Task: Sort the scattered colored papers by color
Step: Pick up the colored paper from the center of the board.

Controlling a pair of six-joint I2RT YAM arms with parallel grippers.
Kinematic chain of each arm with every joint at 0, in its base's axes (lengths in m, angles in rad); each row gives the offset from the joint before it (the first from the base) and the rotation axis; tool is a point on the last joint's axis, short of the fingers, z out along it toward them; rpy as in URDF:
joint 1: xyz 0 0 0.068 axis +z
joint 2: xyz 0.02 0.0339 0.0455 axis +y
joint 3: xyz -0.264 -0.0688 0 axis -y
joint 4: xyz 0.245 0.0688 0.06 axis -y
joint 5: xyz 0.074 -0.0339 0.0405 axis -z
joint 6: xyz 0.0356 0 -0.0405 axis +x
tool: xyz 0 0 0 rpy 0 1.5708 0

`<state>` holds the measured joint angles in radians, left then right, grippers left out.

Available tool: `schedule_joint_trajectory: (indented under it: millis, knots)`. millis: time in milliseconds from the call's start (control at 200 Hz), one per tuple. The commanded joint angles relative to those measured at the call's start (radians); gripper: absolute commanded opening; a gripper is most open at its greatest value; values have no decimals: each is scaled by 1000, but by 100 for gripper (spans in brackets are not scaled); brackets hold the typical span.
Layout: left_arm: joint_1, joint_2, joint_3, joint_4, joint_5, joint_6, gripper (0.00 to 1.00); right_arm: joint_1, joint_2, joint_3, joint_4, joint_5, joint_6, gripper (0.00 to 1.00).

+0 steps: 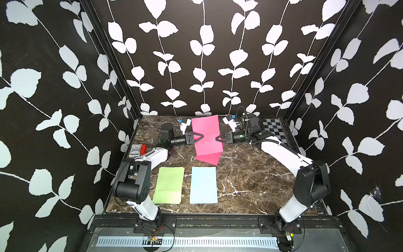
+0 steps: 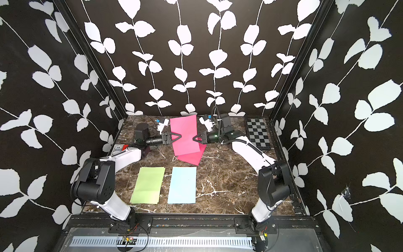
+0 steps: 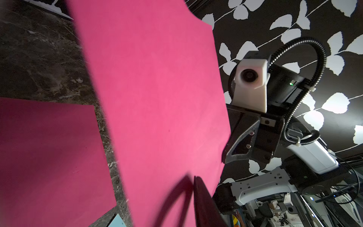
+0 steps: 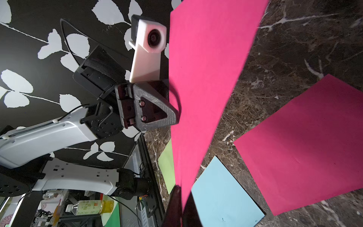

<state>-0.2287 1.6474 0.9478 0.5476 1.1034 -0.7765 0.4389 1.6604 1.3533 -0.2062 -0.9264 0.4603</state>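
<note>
At twelve o'clock on the table, a raised pink sheet hangs in the air. The right gripper pinches its three o'clock edge; whether the left gripper at nine o'clock grips is unclear. Opposing pulls could tear it.

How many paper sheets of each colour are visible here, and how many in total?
Pink: 2, the lifted pink sheet and the flat pink sheet
Green: 1, the green sheet
Blue: 1, the blue sheet
Total: 4 visible; stacked ones underneath cannot be told.
</note>
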Motion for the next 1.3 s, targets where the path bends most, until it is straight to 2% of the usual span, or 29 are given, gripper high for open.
schedule_joint_trajectory:
  millis: [0, 200, 315, 390, 565, 625, 720, 915, 1045, 1180, 1295]
  knots:
    - [-5, -46, 14, 5, 15, 17, 26, -10, -7, -30, 31, -3, -6, 0]
    - [-7, -49, 17, 5, 16, 17, 16, -13, -5, -34, 28, -10, -8, 0]
    - [-9, -48, 17, 4, 16, 17, 15, -15, -4, -34, 28, -9, -8, 0]
    - [-12, -49, 18, 5, 16, 18, 14, -15, -5, -65, 33, -8, -8, 4]
    - [-14, -50, 18, 3, 16, 20, 4, -17, -5, -68, 34, -3, -5, 22]
    - [-16, -51, 19, 0, 16, 20, 0, -17, -5, -71, 34, 0, -3, 24]
    - [-16, -54, 23, -14, 14, 28, 0, -16, -4, -75, 43, 2, 4, 30]
    - [-26, -69, 32, -66, -5, 62, 0, -18, -21, -83, 43, 25, 14, 35]
    - [-51, -90, 54, -154, -39, 120, 0, -23, -53, -98, -21, 119, -10, 36]
    - [-95, -113, 94, -245, -89, 168, 0, -28, -151, -117, -154, 316, -69, 37]
    - [-137, -121, 131, -283, -139, 176, 0, -30, -251, -164, -209, 473, -85, 42]
